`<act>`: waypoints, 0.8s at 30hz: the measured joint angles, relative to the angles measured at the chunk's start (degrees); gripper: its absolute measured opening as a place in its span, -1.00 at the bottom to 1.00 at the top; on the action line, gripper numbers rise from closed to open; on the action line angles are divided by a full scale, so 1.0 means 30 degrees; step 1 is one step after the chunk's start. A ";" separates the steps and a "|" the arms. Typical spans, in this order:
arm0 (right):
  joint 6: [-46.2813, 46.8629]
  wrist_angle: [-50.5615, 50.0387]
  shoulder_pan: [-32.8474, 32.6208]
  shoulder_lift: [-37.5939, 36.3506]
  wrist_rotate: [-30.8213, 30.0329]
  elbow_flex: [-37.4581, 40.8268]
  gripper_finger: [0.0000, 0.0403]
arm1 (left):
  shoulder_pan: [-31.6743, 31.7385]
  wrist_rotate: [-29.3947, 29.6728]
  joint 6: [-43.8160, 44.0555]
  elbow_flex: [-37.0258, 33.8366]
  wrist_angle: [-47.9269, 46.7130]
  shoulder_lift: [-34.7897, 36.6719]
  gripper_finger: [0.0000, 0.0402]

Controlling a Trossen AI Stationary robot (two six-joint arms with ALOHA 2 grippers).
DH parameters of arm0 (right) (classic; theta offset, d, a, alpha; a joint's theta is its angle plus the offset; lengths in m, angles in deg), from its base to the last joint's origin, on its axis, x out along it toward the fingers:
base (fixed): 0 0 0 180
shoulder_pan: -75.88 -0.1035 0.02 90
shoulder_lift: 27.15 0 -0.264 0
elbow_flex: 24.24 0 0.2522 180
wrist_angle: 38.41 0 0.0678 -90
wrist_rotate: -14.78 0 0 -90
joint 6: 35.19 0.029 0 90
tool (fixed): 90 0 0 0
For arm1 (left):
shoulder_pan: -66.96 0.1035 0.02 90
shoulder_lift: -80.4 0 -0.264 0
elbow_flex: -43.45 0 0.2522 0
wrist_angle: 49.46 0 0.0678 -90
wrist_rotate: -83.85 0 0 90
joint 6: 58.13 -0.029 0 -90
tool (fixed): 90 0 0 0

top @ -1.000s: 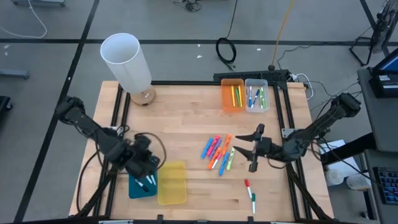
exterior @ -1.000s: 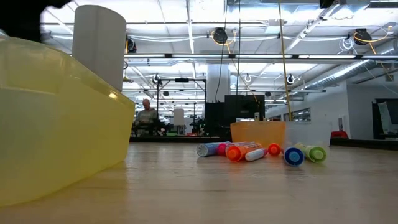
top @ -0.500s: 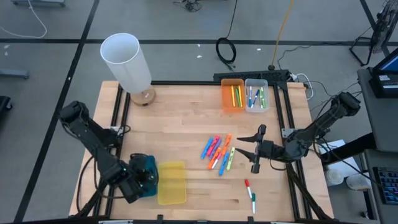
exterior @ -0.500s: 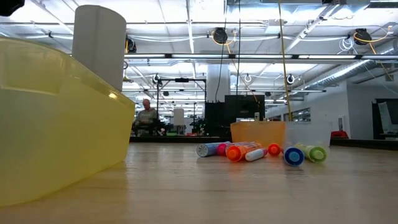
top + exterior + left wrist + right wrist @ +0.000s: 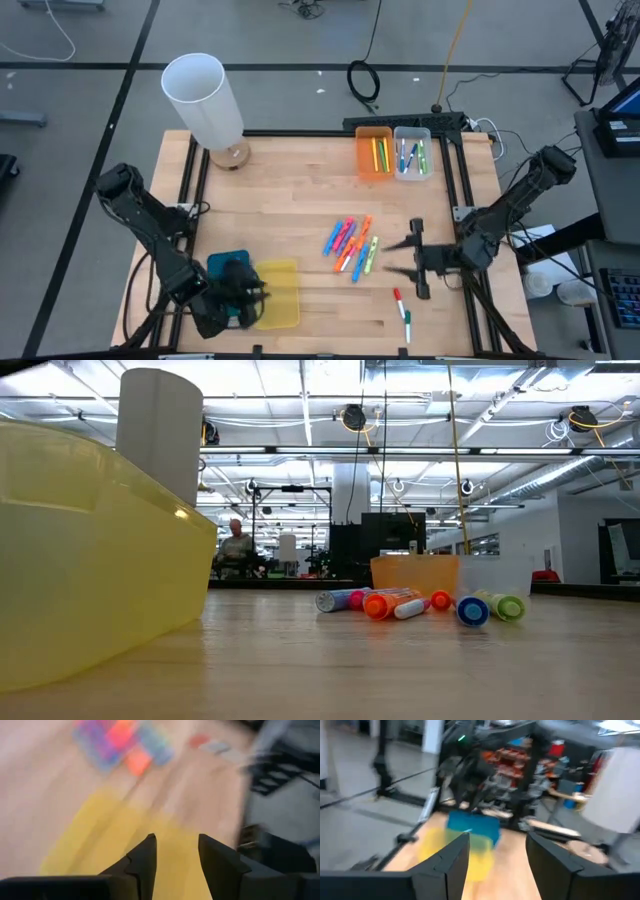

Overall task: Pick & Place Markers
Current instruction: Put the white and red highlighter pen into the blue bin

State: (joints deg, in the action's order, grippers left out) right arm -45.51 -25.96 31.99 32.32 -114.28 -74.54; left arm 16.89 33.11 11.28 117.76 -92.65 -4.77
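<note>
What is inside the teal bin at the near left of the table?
Nothing can be made out: the left end effector hangs over the teal bin, open and empty, covering most of its floor. The yellow bin beside it looks empty.

Table layout, top-down

Marker pile [image 5: 351, 245] sits mid-table, two bins [image 5: 395, 152] behind it, two more bins [image 5: 262, 293] front-left.

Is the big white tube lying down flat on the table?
No, the white tube stands upright on a round wooden base at the table's far left corner.
</note>
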 joint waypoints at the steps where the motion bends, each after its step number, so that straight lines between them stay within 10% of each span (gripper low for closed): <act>1: 0.0226 -0.0549 -0.0551 0.0393 -0.0271 -0.0344 -0.06 | 0.0131 0.0506 -0.3185 0.0000 0.1745 0.0000 -0.26; 8: 0.9830 -1.5675 -0.2762 0.7089 -0.3272 -0.9469 0.09 | 0.2952 0.0889 -1.6875 0.0029 0.8240 0.0015 -0.15; 15: 2.3965 -3.1720 -0.1864 1.4970 0.4573 -1.7119 0.03 | 0.6525 -0.2589 -2.0192 0.0022 0.8294 0.0015 -0.08; 19: 2.7458 -3.4195 -0.1387 1.7272 0.9315 -1.7283 0.00 | 0.7925 -0.4576 -2.0579 0.0022 0.8287 0.0015 -0.07; 24: 2.8502 -3.3492 -0.0925 1.8289 1.0120 -1.6942 0.00 | 0.8900 -0.5835 -2.1523 0.0022 0.8284 0.0015 -0.07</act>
State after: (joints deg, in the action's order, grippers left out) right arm 39.99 -126.44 29.21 87.19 -83.92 -125.37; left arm 43.59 15.60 -53.29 117.83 -67.80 -4.72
